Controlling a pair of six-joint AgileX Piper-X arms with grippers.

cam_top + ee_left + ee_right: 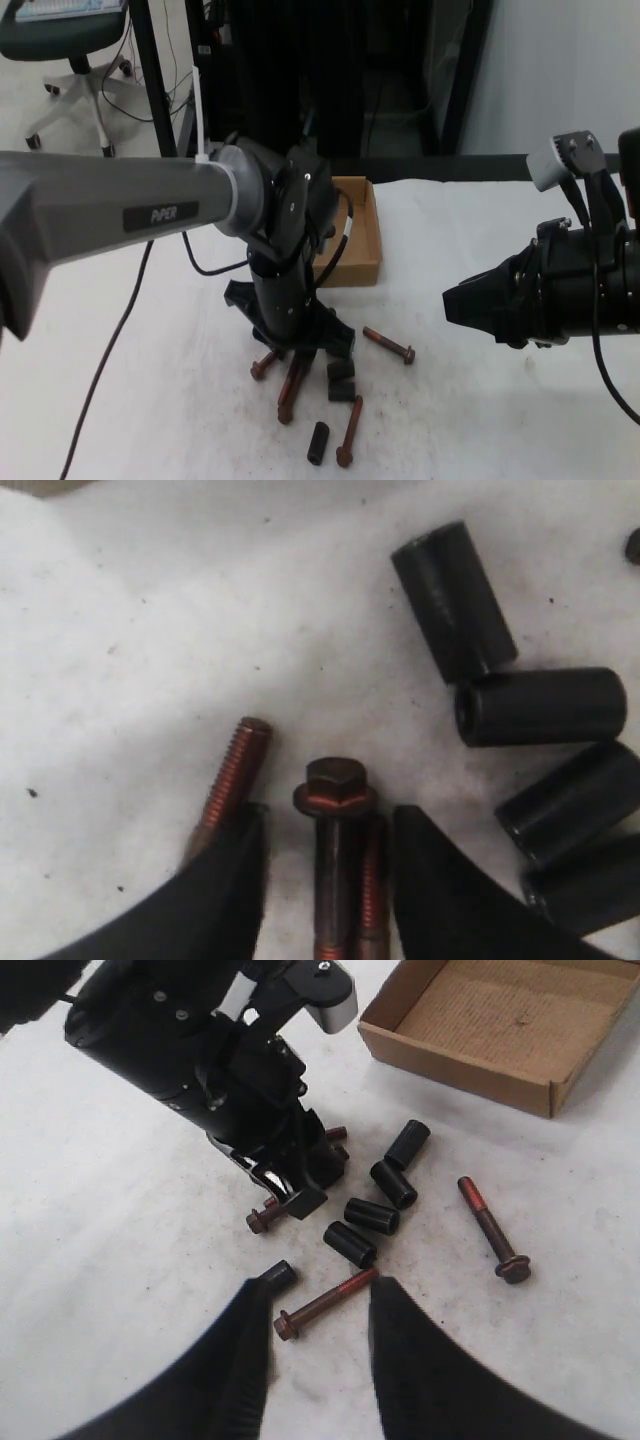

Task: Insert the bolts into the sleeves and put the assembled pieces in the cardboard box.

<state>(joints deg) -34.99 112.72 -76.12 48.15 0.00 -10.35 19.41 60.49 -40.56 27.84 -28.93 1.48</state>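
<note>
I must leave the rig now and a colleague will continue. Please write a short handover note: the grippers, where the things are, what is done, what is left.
Left gripper: open, low over the bench, one finger on each side of a lying bolt; nothing gripped.
Right gripper: open, empty, held apart from the pile.
Sleeves: loose, clustered beside the left gripper.
Other bolts: loose around them.
Cardboard box: beyond the pile; the part that shows holds nothing.
Done: nothing assembled.
Left: every insertion, then boxing.
</note>
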